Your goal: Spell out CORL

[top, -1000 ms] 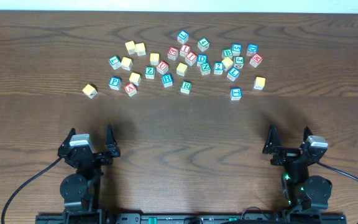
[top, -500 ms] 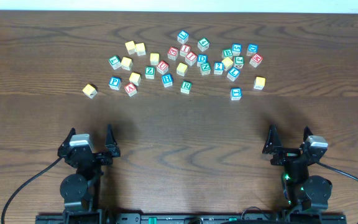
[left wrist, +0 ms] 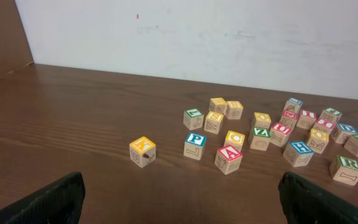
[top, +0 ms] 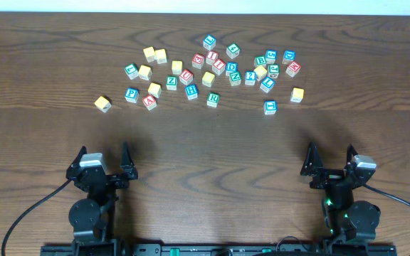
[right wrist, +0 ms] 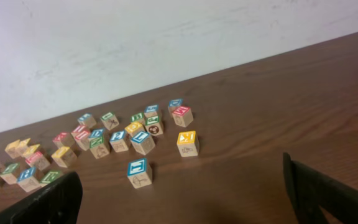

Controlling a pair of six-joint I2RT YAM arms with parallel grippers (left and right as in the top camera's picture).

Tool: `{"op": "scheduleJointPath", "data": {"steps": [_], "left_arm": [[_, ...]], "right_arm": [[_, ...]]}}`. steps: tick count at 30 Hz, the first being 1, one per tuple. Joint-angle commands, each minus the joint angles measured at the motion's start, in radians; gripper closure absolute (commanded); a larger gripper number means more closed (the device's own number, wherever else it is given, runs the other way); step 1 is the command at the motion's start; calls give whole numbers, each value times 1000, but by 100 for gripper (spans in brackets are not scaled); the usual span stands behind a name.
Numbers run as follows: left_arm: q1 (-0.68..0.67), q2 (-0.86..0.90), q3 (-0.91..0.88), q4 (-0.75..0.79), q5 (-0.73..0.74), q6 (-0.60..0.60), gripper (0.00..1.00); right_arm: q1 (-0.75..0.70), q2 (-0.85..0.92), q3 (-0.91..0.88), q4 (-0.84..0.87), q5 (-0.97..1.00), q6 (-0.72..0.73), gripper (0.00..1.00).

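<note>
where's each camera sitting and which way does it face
Overhead: above the table, straight down on the letter cubes; left pincer and right pincer show, open.
Left wrist: on the left arm, facing forward over the cubes to the wall; its fingertips at the bottom corners.
Right wrist: likewise on the right arm, fingertips in both corners.
Shared: overhead and left wrist both show the green R cube.

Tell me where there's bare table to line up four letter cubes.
Bare: the wide strip of brown wooden table between the green-R wooden cube and the open left claw and right claw. Crowded: the far band of small wooden letter cubes.
</note>
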Motion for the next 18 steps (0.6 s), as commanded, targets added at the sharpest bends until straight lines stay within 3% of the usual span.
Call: {"op": "scheduleJointPath", "data": {"steps": [1,7,12,18], "left_arm": [[5,-5,-11,-43,-5,13,2],[5,-5,-11,-43,-5,13,2],[5,-5,-11,-43,-5,13,2],[5,-5,-11,-43,-5,13,2]], "right_arm": [[-10,-6,-2,33,26,16,1],[-10,-6,-2,243,-2,16,1],[-10,-6,-1,542,1,16,1],[-10,2,39,568,2,-100,1]]}}
